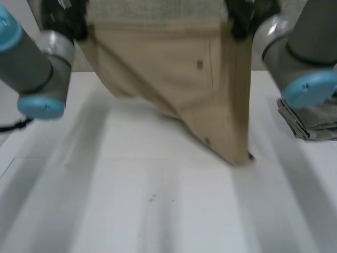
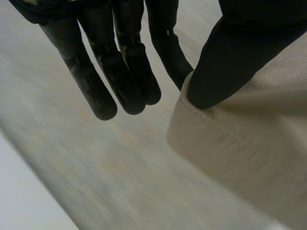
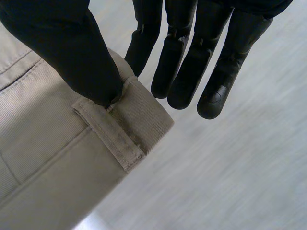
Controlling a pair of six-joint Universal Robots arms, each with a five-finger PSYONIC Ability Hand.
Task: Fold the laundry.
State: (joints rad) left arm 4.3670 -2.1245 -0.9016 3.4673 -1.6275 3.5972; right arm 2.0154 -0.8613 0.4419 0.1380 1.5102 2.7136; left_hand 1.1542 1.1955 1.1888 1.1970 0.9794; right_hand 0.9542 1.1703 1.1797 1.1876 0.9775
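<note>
A tan pair of trousers (image 1: 179, 74) hangs in the air between my two hands, its lower tip touching the white table (image 1: 158, 211). My left hand (image 1: 60, 16) holds one top corner and my right hand (image 1: 243, 18) the other. In the left wrist view the left hand (image 2: 240, 48) pinches the folded tan edge (image 2: 249, 153) between thumb and one finger, the other fingers (image 2: 120, 72) straight. In the right wrist view the right hand (image 3: 62, 43) pinches the waistband (image 3: 57, 158) beside a belt loop (image 3: 108, 134) the same way.
A pile of folded grey cloth (image 1: 310, 121) lies at the table's right edge, just under my right arm. Bare white table stretches in front of the hanging trousers.
</note>
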